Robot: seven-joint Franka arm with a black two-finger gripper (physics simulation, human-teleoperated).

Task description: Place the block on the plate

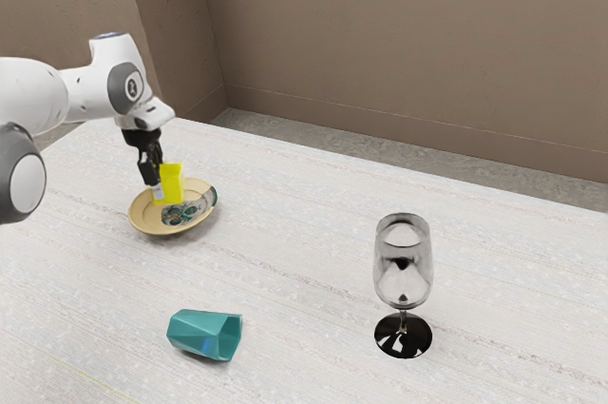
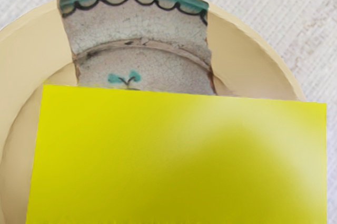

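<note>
My gripper [image 1: 155,168] is at the plate's near-arm side in the exterior view, pointing down with its fingers shut on the yellow block [image 1: 171,182]. The block is upright over the inside of the tan plate [image 1: 144,219]; whether its bottom touches the plate cannot be told. In the wrist view the block [image 2: 179,155] is large at the lower edge and hides much of the plate [image 2: 247,60], whose patterned band shows beyond it.
A teal faceted cup [image 1: 201,333] lies on its side toward the front of the exterior view. A clear wine glass with a black base [image 1: 403,336] stands at the exterior view's right. All are on the whitish table [image 1: 304,233].
</note>
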